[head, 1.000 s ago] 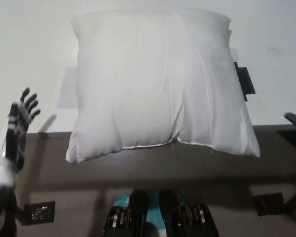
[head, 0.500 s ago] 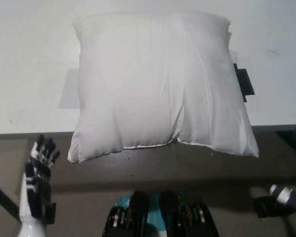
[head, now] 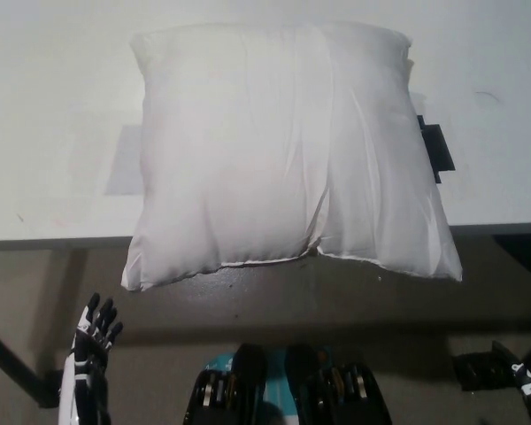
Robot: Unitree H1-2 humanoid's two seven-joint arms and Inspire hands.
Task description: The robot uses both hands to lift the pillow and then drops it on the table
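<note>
A large white pillow point(head: 283, 150) lies flat on the white table point(head: 53, 106), its near corners hanging a little over the table's front edge. My white left hand point(head: 93, 341) is low at the lower left, below the table edge and well clear of the pillow, with its fingers apart and nothing in it. Only a small black part of my right hand point(head: 524, 382) shows at the bottom right corner, also far from the pillow; its fingers are hidden.
A black strip point(head: 437, 147) lies on the table by the pillow's right side, and a grey patch point(head: 122, 164) by its left side. The table's front edge point(head: 62, 239) crosses the picture. A dark table leg point(head: 13, 363) slants at the lower left.
Both hands have dropped from table height down below the front edge toward the bottom corners. The pillow has stayed where it lies.
</note>
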